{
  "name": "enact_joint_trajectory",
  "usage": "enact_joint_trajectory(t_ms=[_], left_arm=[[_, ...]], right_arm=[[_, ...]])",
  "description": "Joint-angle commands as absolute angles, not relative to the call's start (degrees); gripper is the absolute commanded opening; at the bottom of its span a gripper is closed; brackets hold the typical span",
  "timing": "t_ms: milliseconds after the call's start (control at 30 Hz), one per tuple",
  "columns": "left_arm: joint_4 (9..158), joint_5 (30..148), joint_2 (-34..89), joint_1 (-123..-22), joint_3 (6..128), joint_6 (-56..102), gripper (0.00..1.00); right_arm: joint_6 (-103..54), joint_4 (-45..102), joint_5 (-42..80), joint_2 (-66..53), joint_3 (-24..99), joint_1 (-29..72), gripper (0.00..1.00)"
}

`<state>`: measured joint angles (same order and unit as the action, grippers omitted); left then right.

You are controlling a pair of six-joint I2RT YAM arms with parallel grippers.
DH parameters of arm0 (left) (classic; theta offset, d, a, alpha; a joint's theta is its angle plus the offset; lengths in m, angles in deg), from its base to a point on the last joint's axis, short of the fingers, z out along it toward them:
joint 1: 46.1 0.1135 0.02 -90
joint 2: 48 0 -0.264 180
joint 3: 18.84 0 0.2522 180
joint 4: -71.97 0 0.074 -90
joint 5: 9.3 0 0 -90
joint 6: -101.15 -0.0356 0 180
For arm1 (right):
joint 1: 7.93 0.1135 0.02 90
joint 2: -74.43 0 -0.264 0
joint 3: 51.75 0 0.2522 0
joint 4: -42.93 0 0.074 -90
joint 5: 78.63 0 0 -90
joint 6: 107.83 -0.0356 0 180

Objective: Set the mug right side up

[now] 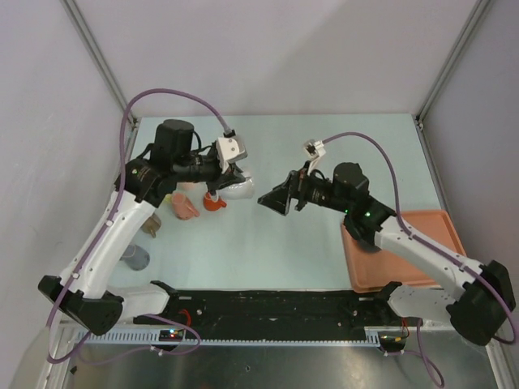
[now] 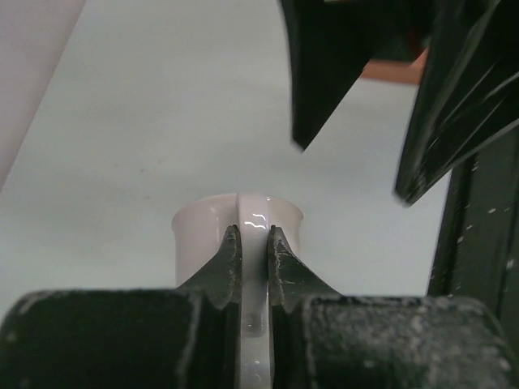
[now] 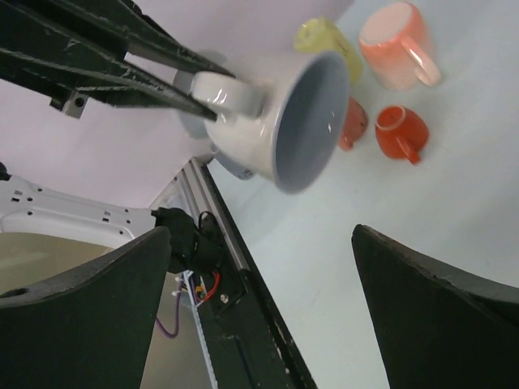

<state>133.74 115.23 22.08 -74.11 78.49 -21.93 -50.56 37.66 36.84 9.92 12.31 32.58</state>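
A white mug (image 1: 236, 190) with a grey-blue inside hangs in the air, tipped on its side, its mouth facing the right gripper. My left gripper (image 1: 227, 180) is shut on its handle. In the left wrist view the fingertips (image 2: 230, 253) pinch the handle, with the mug's body (image 2: 195, 231) just beyond. In the right wrist view the mug (image 3: 284, 113) shows its open mouth, held by the left fingers (image 3: 122, 77). My right gripper (image 1: 274, 202) is open and empty, just right of the mug; its jaws stand wide apart (image 3: 259, 300).
On the table left of the mug lie a pink mug (image 1: 184, 206), an orange mug (image 1: 214, 202), a beige mug (image 1: 152, 225) and a grey mug (image 1: 138, 258). An orange tray (image 1: 422, 235) lies at the right. A black rail (image 1: 268, 308) runs along the near edge.
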Motion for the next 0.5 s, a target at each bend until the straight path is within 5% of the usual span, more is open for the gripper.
enact_joint_trajectory(t_ms=[0,233,300,400,467], left_arm=[[128.39,120.58,21.44,-75.2,84.05,-9.75,0.0],[126.2,122.27,22.89,-76.36,87.76,-4.08,0.0],[125.23,122.49,23.27,-76.7,88.42,-1.98,0.0],[123.09,121.79,23.77,-76.65,89.17,1.01,0.0],[122.21,120.88,23.91,-76.61,89.65,1.82,0.0]], right_arm=[[-51.01,51.51,39.56,6.76,17.53,33.87,0.99],[-52.54,53.27,43.43,1.25,21.1,34.72,0.86],[-54.72,56.81,46.23,-0.64,21.49,35.07,0.65],[-58.62,61.75,52.4,-2.94,21.83,35.24,0.19],[-58.22,59.18,53.11,-2.72,22.16,34.76,0.05]])
